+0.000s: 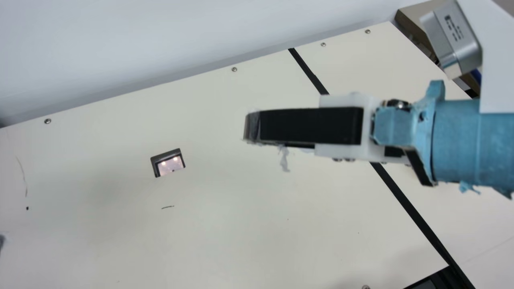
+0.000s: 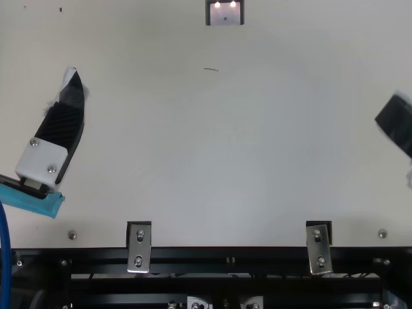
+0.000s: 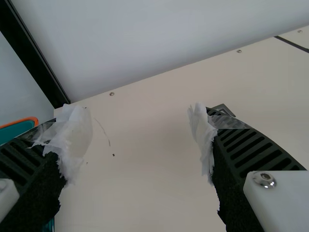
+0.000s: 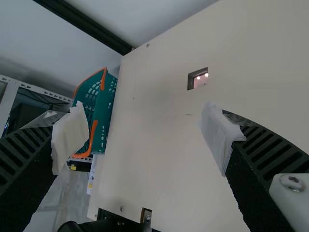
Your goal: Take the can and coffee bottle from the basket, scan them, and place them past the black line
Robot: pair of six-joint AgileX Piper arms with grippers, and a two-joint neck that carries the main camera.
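We take the scanner, a small square glass window in a dark frame with two bright lights in it [image 1: 154, 166], as our landmark; it sits in the cream flat-topped desk [image 1: 120, 241].

Our left pincer [image 2: 73, 76] hangs over the desk, left of the scanner and nearer to us. Its black ribbed fingers stand wide apart, with nothing between them, and crumpled white tape [image 3: 77, 135] wraps their tips. Our right pincer [image 1: 252, 126] is to the right of the scanner, its tips on the scanner's side of the straight black line [image 1: 397, 192]. It too is wide open and has hold of nothing. Behind it, the right arm wears a light blue sleeve [image 1: 457, 140].

The black line crosses the desk well to the right of the scanner. The teal plastic basket with pierced sides and orange handles [image 4: 102, 118] is off to the scanner's left, just outside the desk's left edge. Whether the can or the coffee bottle is in it, we cannot tell.

A short dark pen stroke [image 1: 168, 207] marks the desk near the scanner, on our side of it. Nearer still runs a long black metal rail [image 2: 228, 255] with two silver metal brackets, one to the scanner's left [image 2: 139, 248] and one to its right [image 2: 318, 250]. A round blue cable [image 2: 5, 257] passes far to the scanner's left.
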